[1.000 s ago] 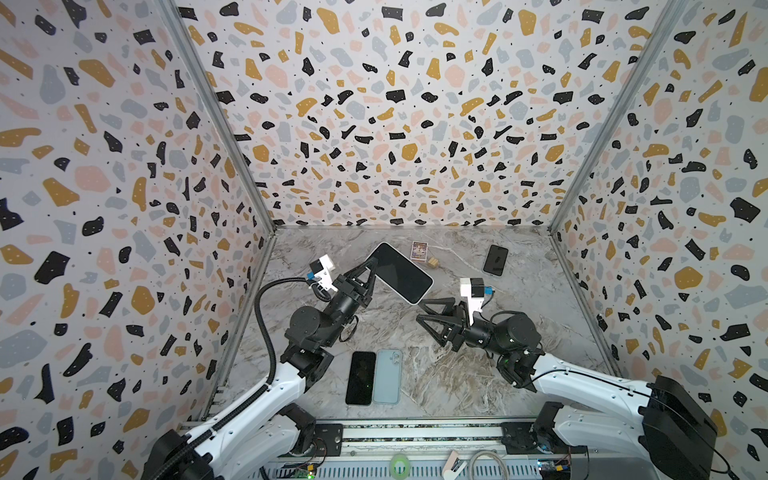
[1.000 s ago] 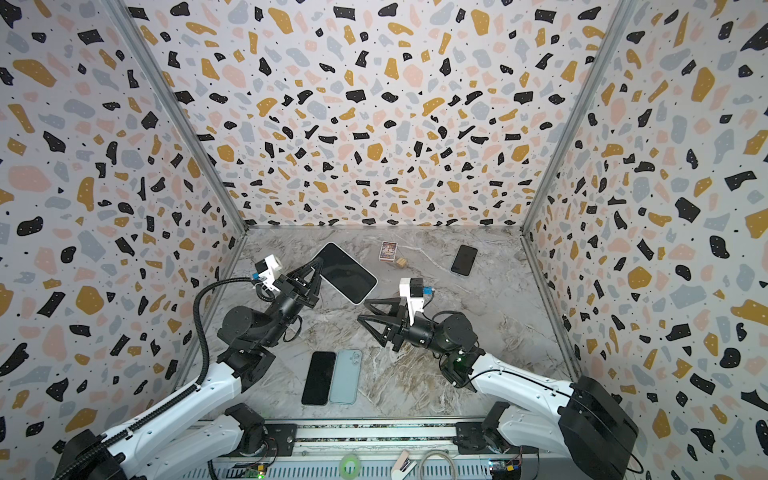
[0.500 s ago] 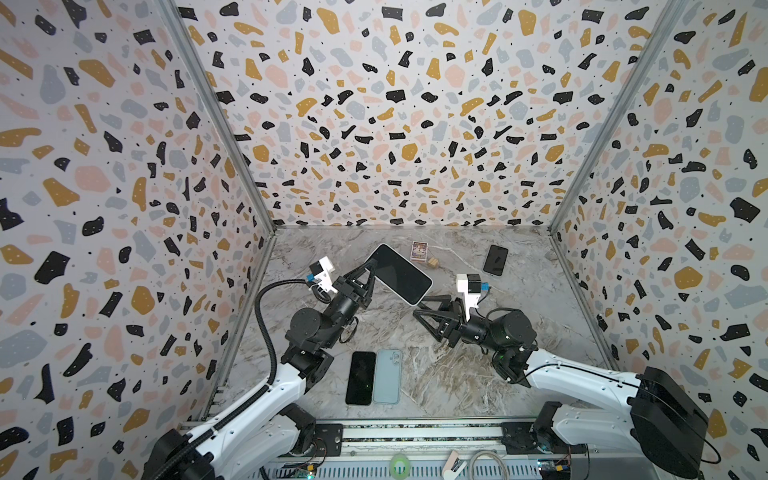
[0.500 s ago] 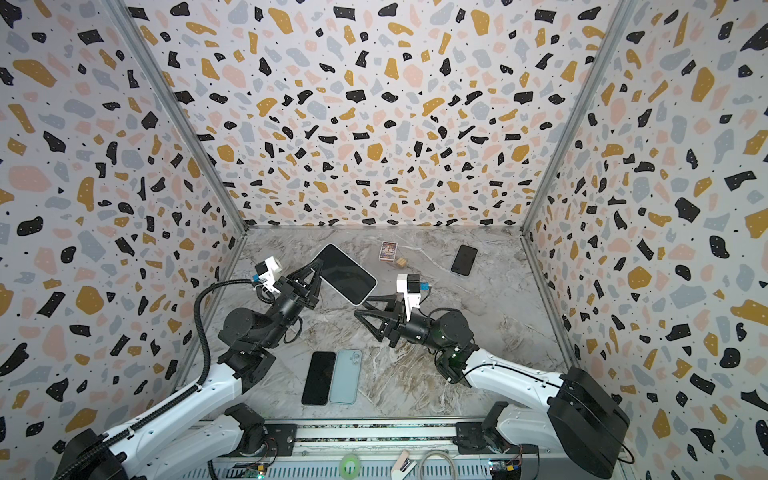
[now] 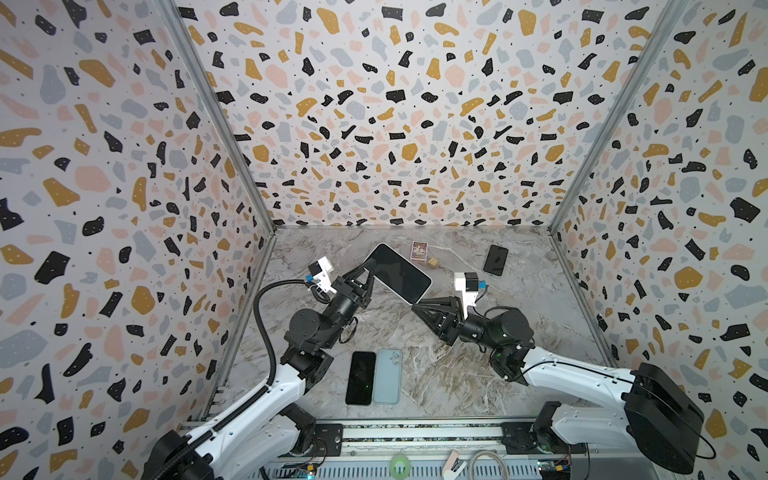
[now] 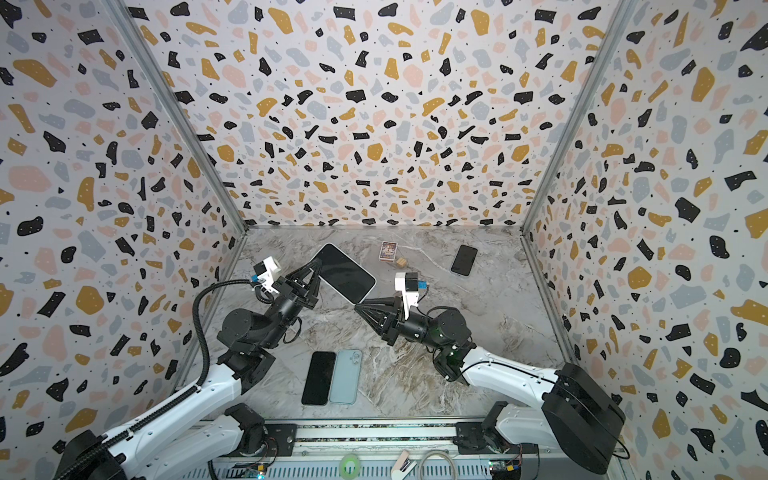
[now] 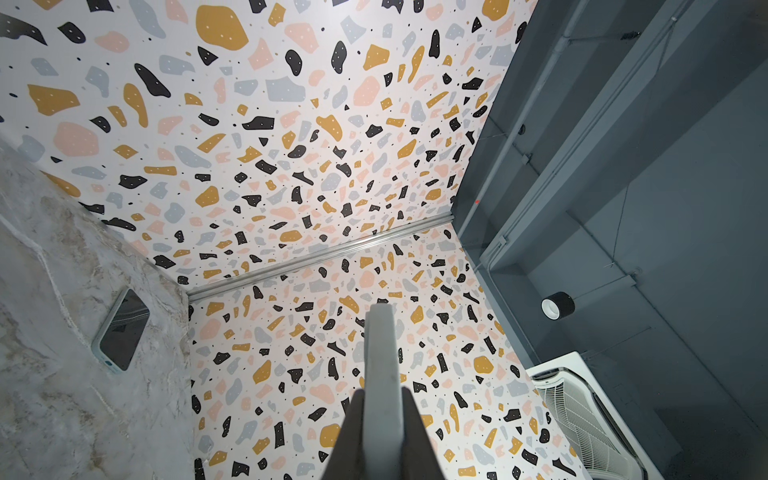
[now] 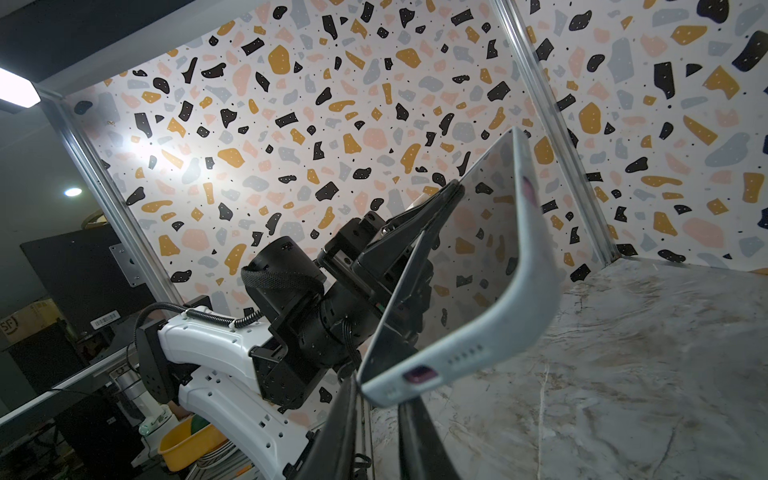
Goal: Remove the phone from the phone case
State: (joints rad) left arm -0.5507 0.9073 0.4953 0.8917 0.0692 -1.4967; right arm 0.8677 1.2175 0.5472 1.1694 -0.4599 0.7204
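Presently, left gripper [image 5: 370,268] fingers [image 7: 411,432] are clamping the far end of the white rubbery phone case [image 8: 478,345], dark glossy phone [image 5: 399,272] seated inside, holding it tilted above the grey marble tabletop [image 5: 457,374]; right gripper [image 5: 415,305] fingers [image 8: 419,440] are pinching its near corner

Jaws close on a corner.
The right gripper [image 5: 415,306] edges toward 11 o'clock, jaws narrowing from wide apart onto the phone case's [image 8: 478,345] 5 o'clock corner.

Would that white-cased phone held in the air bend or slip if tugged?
Probably stiff: the cased phone looks flat though pinched at its ends. Its glossy screen mirrors the wall, so likely slippery; the matte case rim should grip better.
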